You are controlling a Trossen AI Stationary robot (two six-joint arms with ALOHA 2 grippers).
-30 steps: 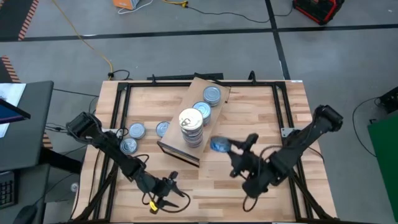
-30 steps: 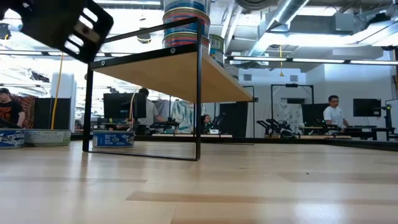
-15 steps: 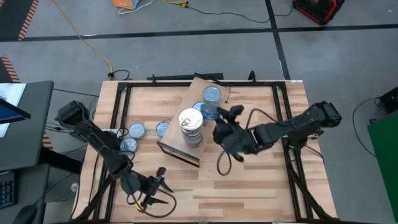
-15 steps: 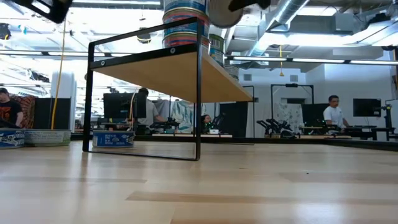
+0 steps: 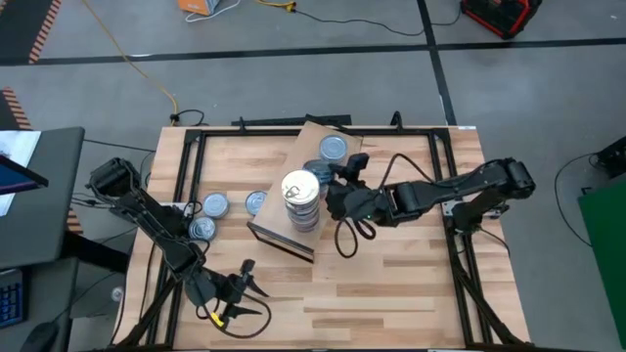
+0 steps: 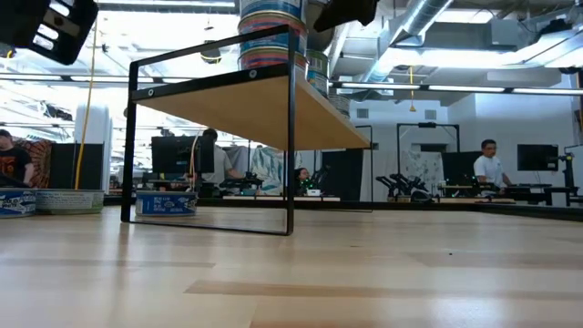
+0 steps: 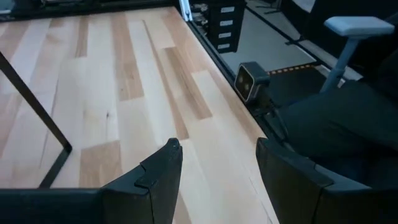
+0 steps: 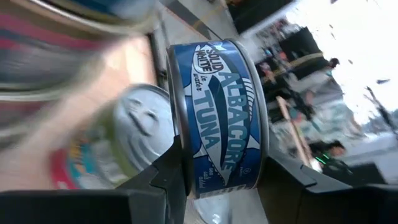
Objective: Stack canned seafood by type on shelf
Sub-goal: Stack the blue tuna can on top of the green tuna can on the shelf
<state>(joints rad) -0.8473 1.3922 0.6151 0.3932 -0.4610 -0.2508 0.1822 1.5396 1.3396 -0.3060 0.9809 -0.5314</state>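
Tuna can (image 8: pixel 221 115) between right end effector (image 8: pixel 227 171) fingers

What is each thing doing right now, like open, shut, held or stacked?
Right gripper: shut on the blue albacore tuna can, above the light-wood shelf.
Left gripper: open, empty, near the table's front edge.
Tall can stack: upright on the shelf.
Three silver-topped cans: lying loose on the slatted wooden tabletop.

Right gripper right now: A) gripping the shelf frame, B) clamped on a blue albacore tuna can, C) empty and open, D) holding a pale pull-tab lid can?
B: in the right wrist view the right gripper has its fingers on either side of the blue albacore tuna can, held over the shelf.
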